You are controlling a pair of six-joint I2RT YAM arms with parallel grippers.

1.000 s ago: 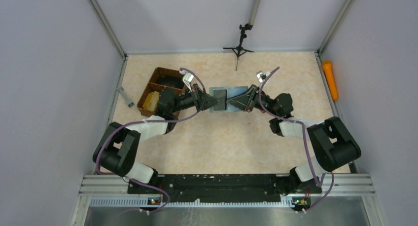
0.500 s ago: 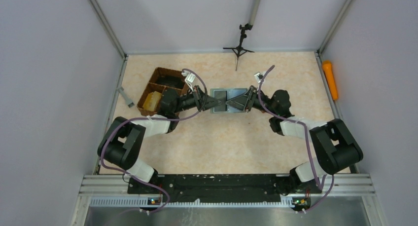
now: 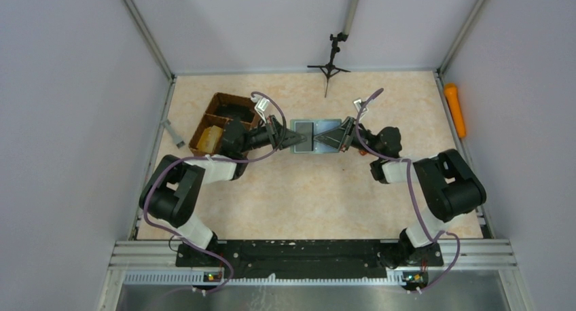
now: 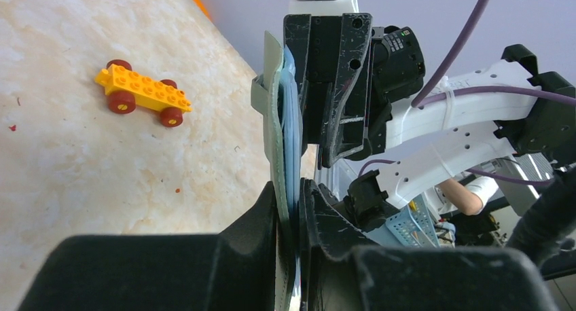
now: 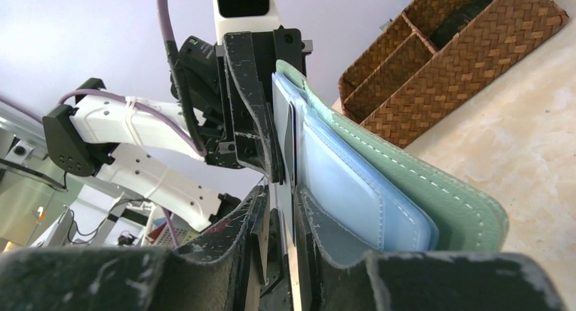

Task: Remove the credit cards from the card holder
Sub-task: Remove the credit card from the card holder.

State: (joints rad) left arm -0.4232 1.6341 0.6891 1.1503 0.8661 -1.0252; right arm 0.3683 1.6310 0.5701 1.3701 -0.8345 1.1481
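The grey-green card holder (image 3: 314, 124) lies open and flat between my two grippers, blue-grey inside up. A dark card (image 3: 303, 130) shows on its left half. My left gripper (image 3: 288, 138) is shut on the holder's left edge; in the left wrist view the jaws (image 4: 291, 192) clamp the green and blue layers (image 4: 275, 107). My right gripper (image 3: 327, 139) comes in from the right. In the right wrist view it (image 5: 284, 201) is part open around a thin card (image 5: 289, 155) standing beside the blue-grey pocket (image 5: 346, 182) and the green cover (image 5: 435, 195).
A brown wicker tray (image 3: 207, 119) with a yellow block (image 3: 209, 138) stands left of the holder, close to my left arm; it also shows in the right wrist view (image 5: 455, 60). An orange object (image 3: 456, 109) lies by the right wall. A small tripod (image 3: 331, 63) stands at the back. A yellow toy car (image 4: 142, 94) is on the table.
Both arms have swung slightly at their bases and the wrists have rolled. The holder stays in about the same place between the two grippers.
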